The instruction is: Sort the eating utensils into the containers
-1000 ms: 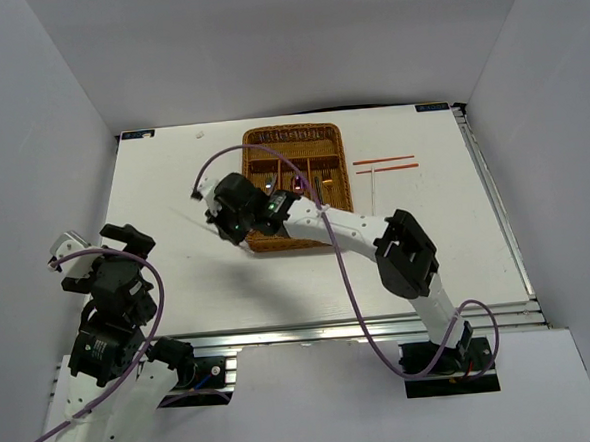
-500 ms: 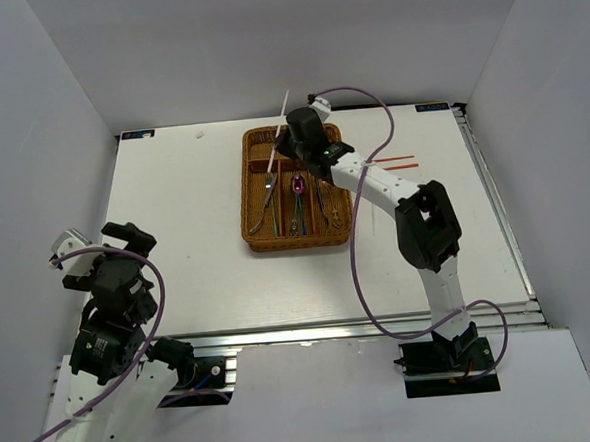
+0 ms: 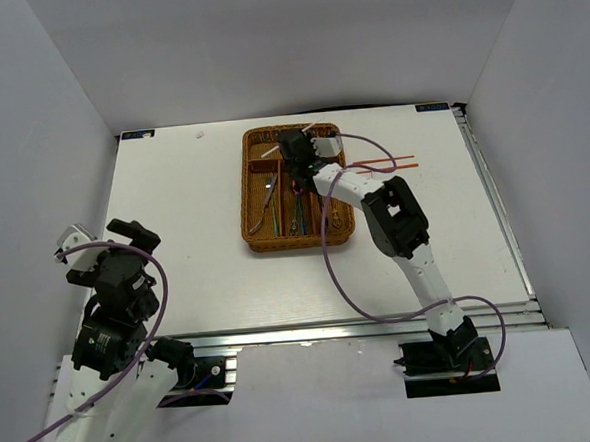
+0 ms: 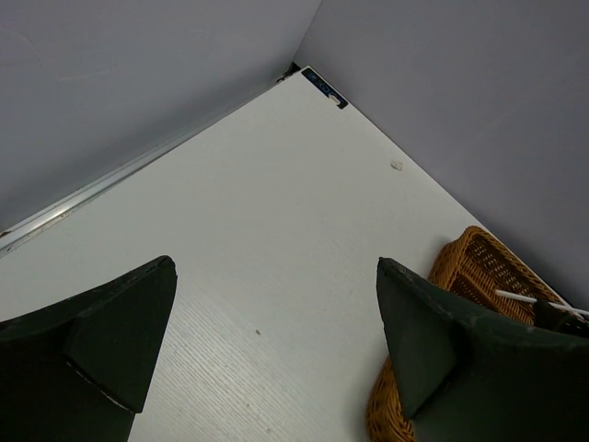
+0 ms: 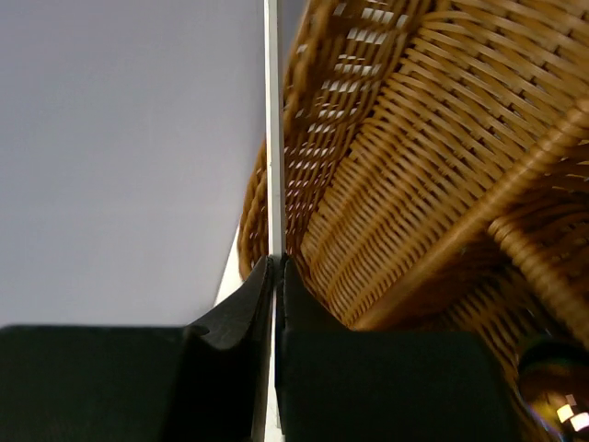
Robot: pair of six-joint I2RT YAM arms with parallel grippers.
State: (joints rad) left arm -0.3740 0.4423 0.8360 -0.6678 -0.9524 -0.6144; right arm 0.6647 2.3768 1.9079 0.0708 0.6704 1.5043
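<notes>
The brown wicker tray (image 3: 247, 227) lies at the table's far middle, with several utensils in its long slots, among them a purple spoon (image 3: 298, 187) and forks (image 3: 271, 198). My right gripper (image 3: 297, 148) is low over the tray's far end and is shut on a thin white chopstick (image 3: 268, 154). In the right wrist view the closed gripper (image 5: 276, 262) pinches the chopstick (image 5: 272, 138) right beside the woven wall (image 5: 414, 138). Two red chopsticks (image 3: 386, 161) lie on the table right of the tray. My left gripper (image 3: 101, 245) is open and empty at the near left (image 4: 274, 267).
The tray's corner (image 4: 479, 267) and the held chopstick (image 4: 525, 299) show at the right of the left wrist view. Grey walls close in the table on three sides. A purple cable (image 3: 328, 239) loops over the right arm.
My right arm has swung from the tray's near left corner to its far end with the chopstick in it. The left arm has barely moved.
</notes>
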